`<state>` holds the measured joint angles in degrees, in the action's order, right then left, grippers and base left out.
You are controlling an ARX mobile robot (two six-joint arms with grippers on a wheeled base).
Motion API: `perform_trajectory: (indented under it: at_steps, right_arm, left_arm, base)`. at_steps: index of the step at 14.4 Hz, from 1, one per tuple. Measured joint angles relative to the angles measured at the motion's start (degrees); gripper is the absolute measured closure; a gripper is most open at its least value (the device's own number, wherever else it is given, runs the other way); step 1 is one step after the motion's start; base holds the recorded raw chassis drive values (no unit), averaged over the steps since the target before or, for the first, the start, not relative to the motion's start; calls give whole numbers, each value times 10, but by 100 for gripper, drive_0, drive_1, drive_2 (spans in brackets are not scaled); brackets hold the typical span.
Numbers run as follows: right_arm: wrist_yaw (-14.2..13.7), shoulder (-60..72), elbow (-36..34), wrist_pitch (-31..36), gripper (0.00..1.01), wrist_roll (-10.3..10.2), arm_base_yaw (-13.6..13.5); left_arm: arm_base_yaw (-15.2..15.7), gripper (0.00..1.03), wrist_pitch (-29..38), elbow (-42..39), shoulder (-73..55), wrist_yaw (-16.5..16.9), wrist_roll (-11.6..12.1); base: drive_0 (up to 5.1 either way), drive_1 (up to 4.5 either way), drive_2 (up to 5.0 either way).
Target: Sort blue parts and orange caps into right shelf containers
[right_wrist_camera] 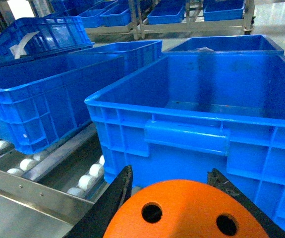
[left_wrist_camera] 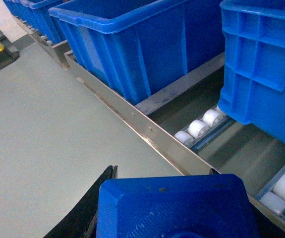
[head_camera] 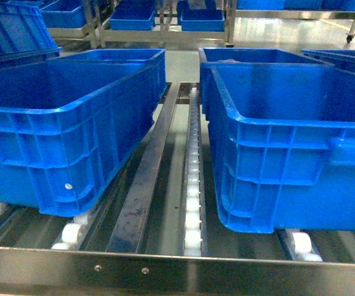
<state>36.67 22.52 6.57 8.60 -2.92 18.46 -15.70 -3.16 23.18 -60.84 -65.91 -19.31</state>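
Your right crate [right_wrist_camera: 221, 104] sits on the roller shelf [head_camera: 165, 268], against its front edge: big, stiff, open-topped. The blue part [left_wrist_camera: 177, 208], rigid moulded plastic, is clamped in your left gripper [left_wrist_camera: 174, 198]. The orange cap [right_wrist_camera: 182, 210], light, hard, probably slick, is pinched across its sides by your right gripper [right_wrist_camera: 174, 191].

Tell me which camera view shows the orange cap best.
The right wrist view: the orange cap fills the bottom of the frame, its holed top clear between the right tool's fingers. The head and left wrist views show none of it.

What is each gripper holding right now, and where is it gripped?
The right gripper clamps an orange cap by its sides, holed top facing the camera. The left gripper holds a blue part by its sides.
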Motion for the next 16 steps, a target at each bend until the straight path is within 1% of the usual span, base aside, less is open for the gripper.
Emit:
perform_trajectory:
  at_steps: [16]
  right_arm:
    - [0,-1,0,0,60,0,0]
  left_arm:
    - [0,58,-1,0,0,-1,0]
  base:
    - [-3,424,-430]
